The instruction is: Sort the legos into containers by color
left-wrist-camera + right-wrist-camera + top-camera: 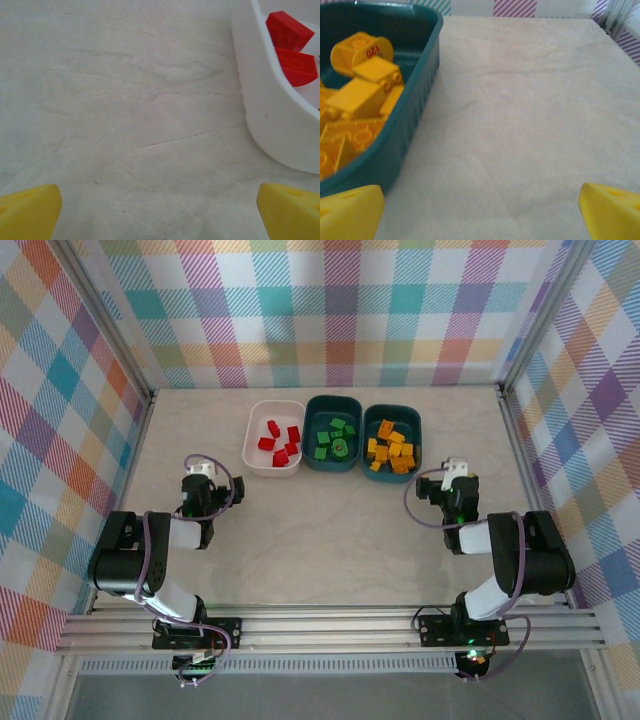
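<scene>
Spanning the whole scene: pale marbled table (pixel 330 550). Containers, three, in a row at the far side, close together: white tub (pixel 254 445) at left, middle teal tub (pixel 312 430), right teal tub (pixel 418 435).

Left gripper (pixel 160 212): near the white tub's corner, jaws spread wide over bare table. Right gripper (pixel 480 212): just beside the right teal tub, jaws likewise spread wide.

Legos, sorted by colour: red legos (pixel 279 443) in the white tub, green legos (pixel 333 437) in the middle teal tub, yellow-orange legos (pixel 391 451) in the right teal tub.
</scene>
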Robot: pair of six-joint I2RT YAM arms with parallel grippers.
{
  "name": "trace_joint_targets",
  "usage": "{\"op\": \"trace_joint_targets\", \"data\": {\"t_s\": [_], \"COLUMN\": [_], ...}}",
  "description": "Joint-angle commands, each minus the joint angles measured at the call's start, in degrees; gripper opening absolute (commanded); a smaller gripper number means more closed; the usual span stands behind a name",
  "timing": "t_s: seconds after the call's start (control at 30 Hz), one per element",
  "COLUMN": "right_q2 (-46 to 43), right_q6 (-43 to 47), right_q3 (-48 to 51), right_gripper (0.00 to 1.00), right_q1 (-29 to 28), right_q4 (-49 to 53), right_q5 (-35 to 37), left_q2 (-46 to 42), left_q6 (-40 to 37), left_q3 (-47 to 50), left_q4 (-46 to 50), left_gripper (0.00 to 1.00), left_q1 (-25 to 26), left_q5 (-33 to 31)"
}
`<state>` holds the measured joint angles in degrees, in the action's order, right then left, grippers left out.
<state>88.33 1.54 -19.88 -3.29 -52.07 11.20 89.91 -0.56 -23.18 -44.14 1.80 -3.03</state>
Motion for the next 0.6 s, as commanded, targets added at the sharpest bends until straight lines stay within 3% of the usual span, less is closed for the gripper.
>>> {"op": "trace_joint_targets", "data": {"t_s": [0.0,0.57], "right_q2": [0.07,-0.18], "right_q6": [-3.83,-3.74], "right_q3": [-2.41,-2.53], "right_gripper": [1.0,1.0], "right_q1": [0.94,0.92], "right_q4": [1.21,1.92], "right_q5": [-1.54,-1.65], "left_q2": [-0.24,-0.17], "left_q6": [-0.82,-1.38], "left_q3": [-1.16,-1.38], "left_q4": [-1.52,-1.38], "left_gripper": [1.0,1.0], "left_q1": [0.3,0.93], "left_q5": [2.8,1.93]}}
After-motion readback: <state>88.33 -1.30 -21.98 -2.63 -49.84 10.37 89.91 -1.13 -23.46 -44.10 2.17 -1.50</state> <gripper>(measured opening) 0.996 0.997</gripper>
